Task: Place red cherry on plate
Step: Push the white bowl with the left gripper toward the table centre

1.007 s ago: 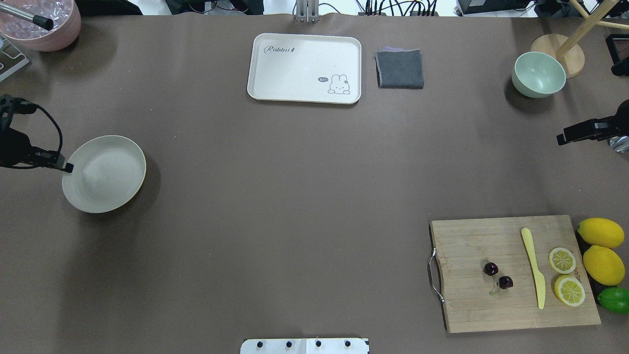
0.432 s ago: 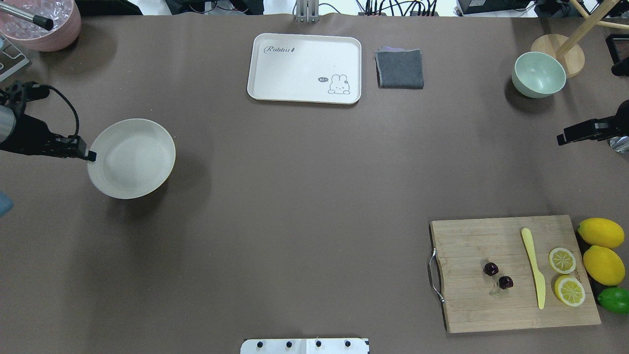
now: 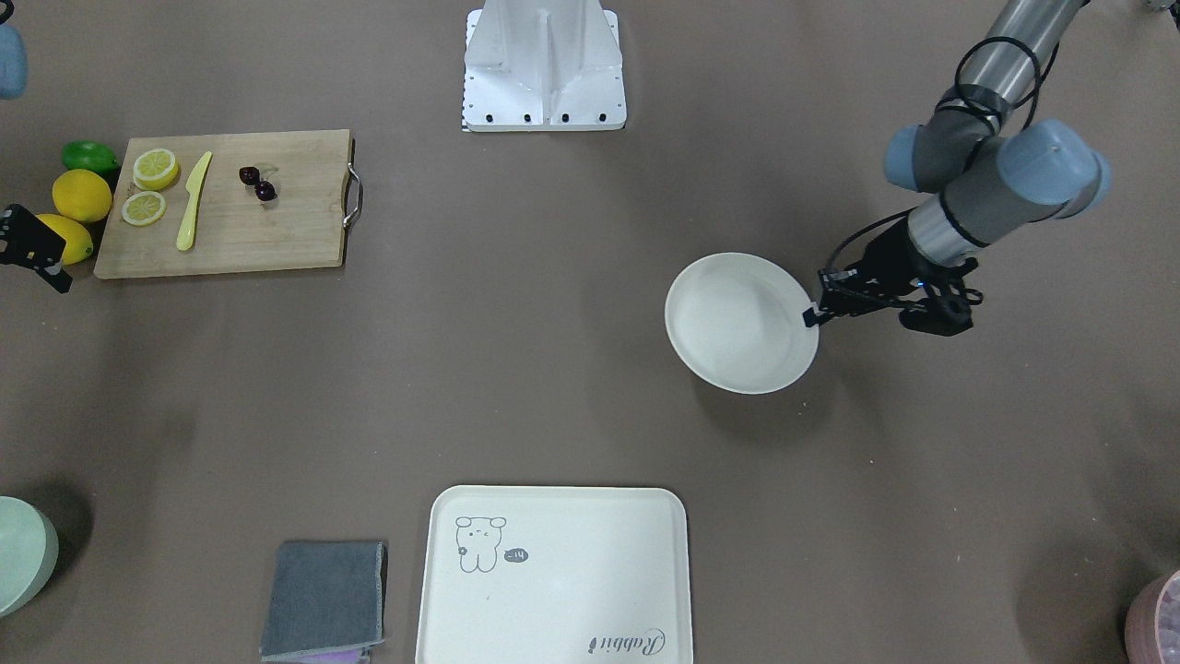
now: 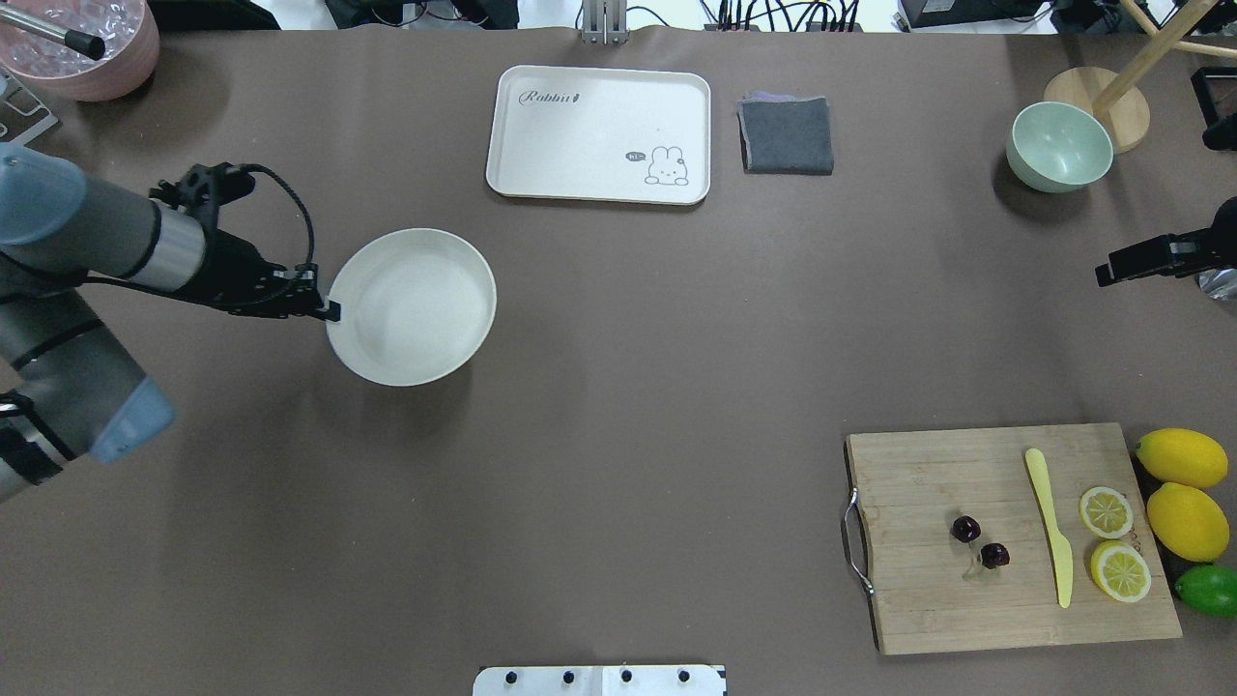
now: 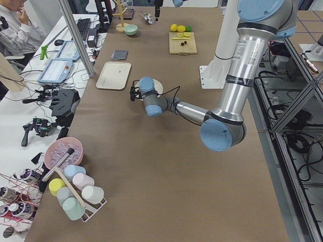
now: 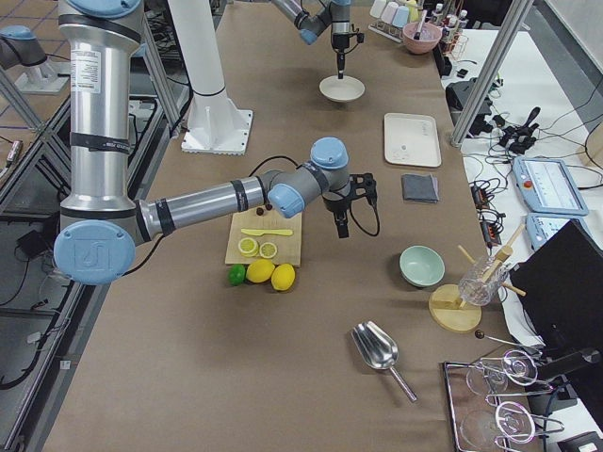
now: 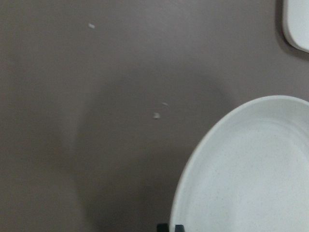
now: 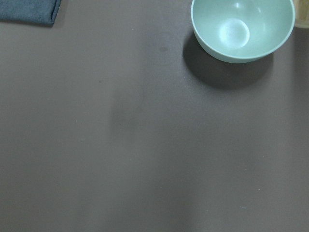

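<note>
In the overhead view the left tool (image 4: pixel 331 311) sits left of centre, its jaws pinched tight onto the left rim of the plate (image 4: pixel 416 309). The cherry (image 4: pixel 993 555) lies at the lower right on the board (image 4: pixel 928 599), just left of the yellow knife (image 4: pixel 1049 522) and well apart from the plate. Lemon slices (image 4: pixel 1107 511) lie right of the knife. The right tool (image 4: pixel 1104 275) hangs at the right edge over the bench (image 4: pixel 676 387); whether it is open cannot be told.
</note>
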### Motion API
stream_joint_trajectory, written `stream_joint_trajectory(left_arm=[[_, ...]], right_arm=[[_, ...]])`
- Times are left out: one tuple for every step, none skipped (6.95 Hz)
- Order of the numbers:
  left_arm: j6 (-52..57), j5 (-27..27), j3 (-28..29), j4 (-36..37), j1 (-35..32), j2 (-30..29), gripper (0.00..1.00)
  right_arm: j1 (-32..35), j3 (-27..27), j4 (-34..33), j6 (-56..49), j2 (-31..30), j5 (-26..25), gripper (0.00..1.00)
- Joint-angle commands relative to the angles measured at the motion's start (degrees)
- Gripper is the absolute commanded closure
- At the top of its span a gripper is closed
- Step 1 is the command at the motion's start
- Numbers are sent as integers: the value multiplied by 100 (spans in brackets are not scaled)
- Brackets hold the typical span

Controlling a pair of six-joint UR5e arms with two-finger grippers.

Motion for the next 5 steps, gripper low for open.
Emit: stream_joint_trajectory(left_arm=[[-645, 924, 3, 867, 944, -995, 100], [-656, 1225, 12, 1151, 1340, -1261, 100], [-665, 1419, 47, 1154, 1465, -1316, 100], [-665, 1499, 64, 1171, 1510, -1316, 100], [-656, 1518, 56, 1154, 1511, -1316, 100]], right_arm=[[0, 0, 0, 3, -2, 9, 0], [0, 0, 0, 3, -2, 17, 0], [0, 0, 0, 3, -10, 18, 0], [0, 0, 0, 3, -10, 26, 0], [0, 0, 0, 3, -10, 26, 0]])
